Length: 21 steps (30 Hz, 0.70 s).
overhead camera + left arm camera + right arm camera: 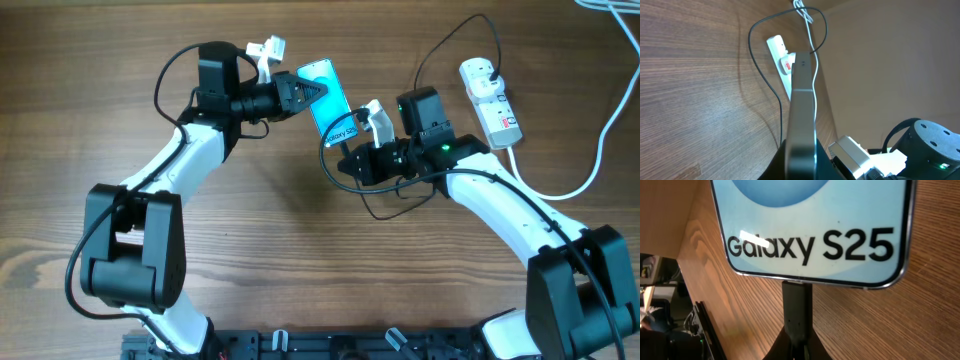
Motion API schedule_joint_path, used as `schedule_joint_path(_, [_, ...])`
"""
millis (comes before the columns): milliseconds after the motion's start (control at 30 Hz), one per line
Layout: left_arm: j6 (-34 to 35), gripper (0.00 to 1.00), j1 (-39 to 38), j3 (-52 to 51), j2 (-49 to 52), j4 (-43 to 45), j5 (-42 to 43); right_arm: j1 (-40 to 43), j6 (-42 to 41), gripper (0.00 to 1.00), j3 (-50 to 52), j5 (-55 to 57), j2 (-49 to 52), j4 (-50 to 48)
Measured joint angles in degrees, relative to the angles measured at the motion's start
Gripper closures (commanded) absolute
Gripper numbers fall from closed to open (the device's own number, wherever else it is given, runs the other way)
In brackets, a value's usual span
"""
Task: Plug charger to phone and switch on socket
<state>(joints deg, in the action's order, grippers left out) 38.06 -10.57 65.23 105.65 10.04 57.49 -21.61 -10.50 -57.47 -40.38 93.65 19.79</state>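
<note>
While the Galaxy S25 phone [330, 100] is clamped in the left gripper [303, 93], the black charger plug [797, 307] is pinched by the right gripper [347, 160] and is set against the phone's bottom edge; the white socket [490, 100] is seen well apart, on the wooden table's [300, 280] right side.

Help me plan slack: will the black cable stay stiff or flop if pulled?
Probably floppy: the cable lies in loose loops. Likely light, being so thin. Its plug looks short and rigid, so it should hold straight.
</note>
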Motion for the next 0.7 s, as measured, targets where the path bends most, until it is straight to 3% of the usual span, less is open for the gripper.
schedule_joint_path(700, [-4.83,0.96,-1.40,1.49,-0.22,-5.14,0.00,0.00,-0.85,0.96,0.02,0.52,0.26,1.88])
